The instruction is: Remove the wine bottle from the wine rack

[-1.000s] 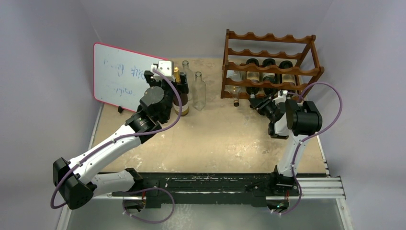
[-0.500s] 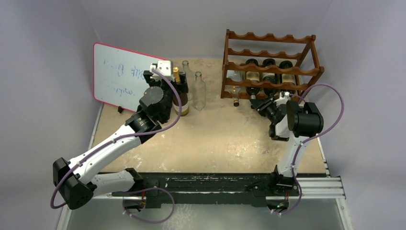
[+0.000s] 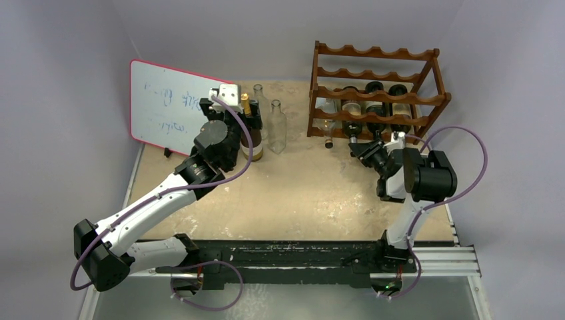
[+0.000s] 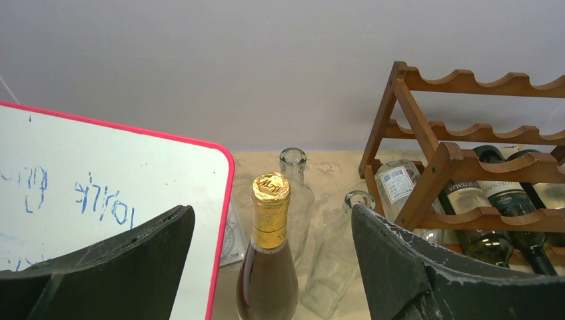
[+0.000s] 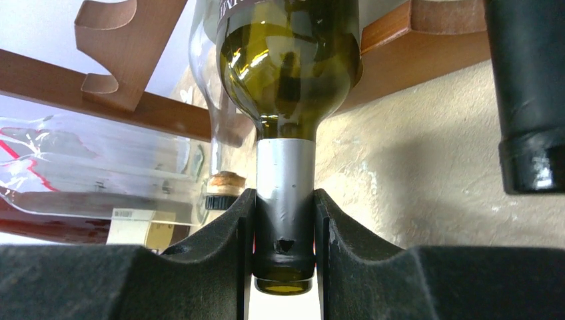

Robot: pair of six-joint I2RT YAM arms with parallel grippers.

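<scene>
The reddish-brown wooden wine rack (image 3: 376, 75) stands at the back right and holds several bottles lying down. My right gripper (image 3: 365, 148) is shut on the foil-covered neck of a dark green wine bottle (image 3: 352, 119) in the lower tier. In the right wrist view both fingers of the right gripper (image 5: 284, 247) press on the neck of the green bottle (image 5: 290, 67), whose body still rests against the rack rail (image 5: 120, 60). My left gripper (image 3: 248, 117) is open, its fingers on either side of an upright gold-capped bottle (image 4: 271, 200) without touching it.
A red-edged whiteboard (image 3: 170, 107) stands at the back left. Two empty clear bottles (image 3: 277, 127) stand next to the gold-capped one. Two more dark bottles (image 3: 398, 107) and a clear corked bottle (image 3: 326, 123) lie in the rack. A dark neck (image 5: 533, 100) is close on the right.
My right arm has drawn back toward the near right, sliding the green bottle partway out of the rack. The left arm has not moved.
</scene>
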